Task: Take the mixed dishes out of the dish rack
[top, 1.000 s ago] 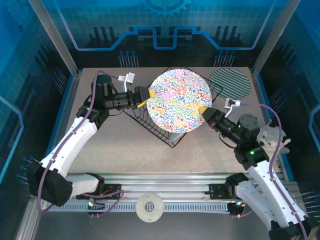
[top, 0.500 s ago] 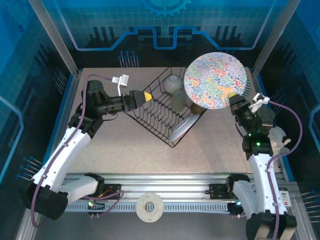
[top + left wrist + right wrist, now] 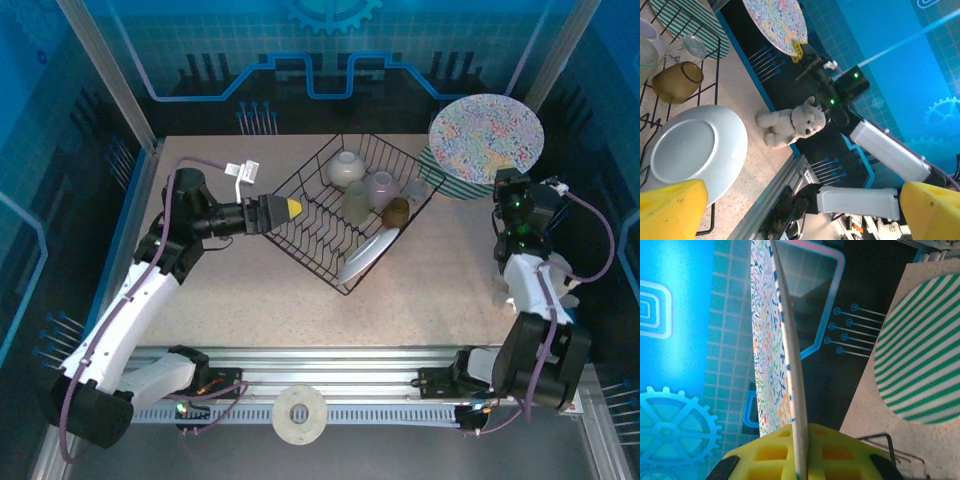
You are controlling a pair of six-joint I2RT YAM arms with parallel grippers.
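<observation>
The black wire dish rack (image 3: 300,256) sits turned like a diamond at the middle of the speckled table (image 3: 230,290); at its 12 o'clock corner rests a small cream bowl (image 3: 343,168), with a translucent yellowish cup (image 3: 358,201) just at that bowl's 5 o'clock, a pale bowl (image 3: 382,186) beside the cup, and a small brown cup (image 3: 396,211) at the rack's 3 o'clock side, lying tipped over in the left wrist view; a clear glass (image 3: 418,188) stands by the rack's 2 o'clock rim; a white plate (image 3: 368,255) leans on the wires at 5 o'clock, its edge reaching over the rim; the left gripper (image 3: 290,207) hovers at the rack's 9 o'clock edge, its yellow pads spread wide apart with nothing between them; the right gripper (image 3: 799,445) is clamped on the rim of the multicolour squiggle-patterned plate (image 3: 486,130), which is held up at the table's 1 o'clock corner (seen edge-on from the right wrist, the rim is pinched between the two yellow pads); the green-and-white striped plate (image 3: 443,180) lies flat on the table at that same corner, partly covered in the top view by the held plate, and whether the two touch cannot be told; a small white teddy bear (image 3: 792,122) sits at the table's 3 o'clock edge
</observation>
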